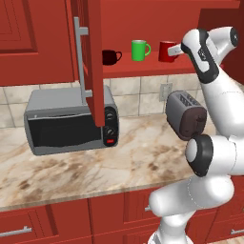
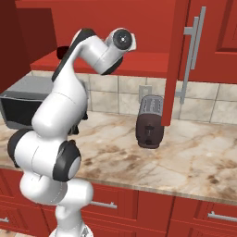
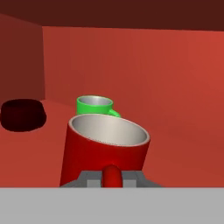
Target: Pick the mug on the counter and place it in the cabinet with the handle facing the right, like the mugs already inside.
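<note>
White arm reached up into the open red wooden wall cabinet (image 1: 143, 19), its fingers (image 1: 175, 49) shut tight on the red loop handle (image 3: 112, 176) of the small glossy red mug (image 1: 166, 51). In the hand view the handle sat between the two fingertips, pointing back at the camera, the mug's pale inside visible and its body tilted, the rim sloping down to the right. Red mug was at the flat red shelf (image 1: 143, 68), right of the bright green mug (image 1: 139, 50); whether its base touched the shelf could not be told. Green mug stood between the red mug and the dark maroon-black mug (image 1: 110, 57), handle to the right. Dark mug was furthest left, near the open door's edge, handle also to the right. Long grey bar (image 1: 81, 62) ran down the open door. Below, on the beige-brown marbled stone bench (image 1: 119, 162): grey microwave (image 1: 71, 119) to the left, dark metal toaster (image 1: 185, 114) to the right, well apart.
</note>
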Controlling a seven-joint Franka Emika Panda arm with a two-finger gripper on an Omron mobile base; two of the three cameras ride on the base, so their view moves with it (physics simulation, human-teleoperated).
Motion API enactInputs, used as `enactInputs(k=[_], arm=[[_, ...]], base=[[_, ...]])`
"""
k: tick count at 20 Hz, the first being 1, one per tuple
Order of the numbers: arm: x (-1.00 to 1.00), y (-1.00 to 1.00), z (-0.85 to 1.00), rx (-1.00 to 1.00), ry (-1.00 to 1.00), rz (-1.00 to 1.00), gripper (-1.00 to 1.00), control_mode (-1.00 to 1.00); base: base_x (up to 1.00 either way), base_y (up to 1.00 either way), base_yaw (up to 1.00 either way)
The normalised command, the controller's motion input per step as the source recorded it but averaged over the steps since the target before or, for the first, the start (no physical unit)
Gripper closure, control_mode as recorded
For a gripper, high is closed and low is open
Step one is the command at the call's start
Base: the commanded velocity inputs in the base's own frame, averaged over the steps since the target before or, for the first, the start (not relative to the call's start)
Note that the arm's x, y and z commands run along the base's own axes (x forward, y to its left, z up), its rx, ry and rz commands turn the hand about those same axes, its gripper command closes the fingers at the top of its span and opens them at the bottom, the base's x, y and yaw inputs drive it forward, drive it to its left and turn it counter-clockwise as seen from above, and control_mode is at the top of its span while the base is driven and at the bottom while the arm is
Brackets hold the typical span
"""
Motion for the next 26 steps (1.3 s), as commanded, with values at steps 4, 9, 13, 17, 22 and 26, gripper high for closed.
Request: enactInputs(k=[4, 9, 13, 17, 22, 26], arm=[[0.0, -0.12, 0.0, 0.0, 0.0, 0.11, 1.0, -1.0], [0.0, -0.05, 0.0, 0.0, 0.0, 0.09, 1.0, -1.0], [0.0, 0.0, 0.0, 0.0, 0.0, 0.04, 1.0, -1.0], [0.0, 0.0, 0.0, 0.0, 0.0, 0.04, 1.0, -1.0], [0.0, 0.0, 0.0, 0.0, 0.0, 0.05, 1.0, -1.0], [0.0, 0.0, -0.02, 0.0, 0.0, 0.04, 1.0, -1.0]], base=[[0.0, 0.0, 0.0], [0.0, 0.0, 0.0], [0.0, 0.0, 0.0], [0.0, 0.0, 0.0], [0.0, 0.0, 0.0], [0.0, 0.0, 0.0]])
